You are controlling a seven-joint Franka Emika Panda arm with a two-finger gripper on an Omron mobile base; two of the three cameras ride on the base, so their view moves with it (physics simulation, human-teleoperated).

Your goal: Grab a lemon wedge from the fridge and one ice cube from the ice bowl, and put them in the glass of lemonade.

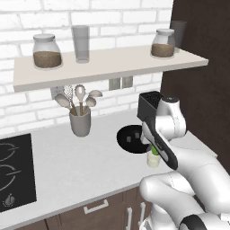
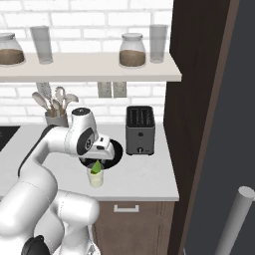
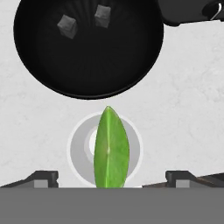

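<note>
Hovering open-jawed, the white arm's two-finger gripper (image 3: pixel 112 177) sits above the small clear glass of lemonade (image 3: pixel 78 151), where the green lemon wedge (image 3: pixel 111 146) stands, beside the glossy black ice bowl (image 3: pixel 87 65).

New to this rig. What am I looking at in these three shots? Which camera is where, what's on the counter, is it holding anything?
A rendered kitchen with a white robot arm on a mobile base. Two pictures come from cameras on the base, behind the arm to its left and right; the third looks down from the hand itself. On the grey counter sit a black ice bowl with two ice cubes, a small glass of lemonade, a toaster, a utensil holder and a cooktop. The gripper hangs over the glass with its jaws apart, holding nothing. The green lemon wedge stands upright in the glass.
</note>
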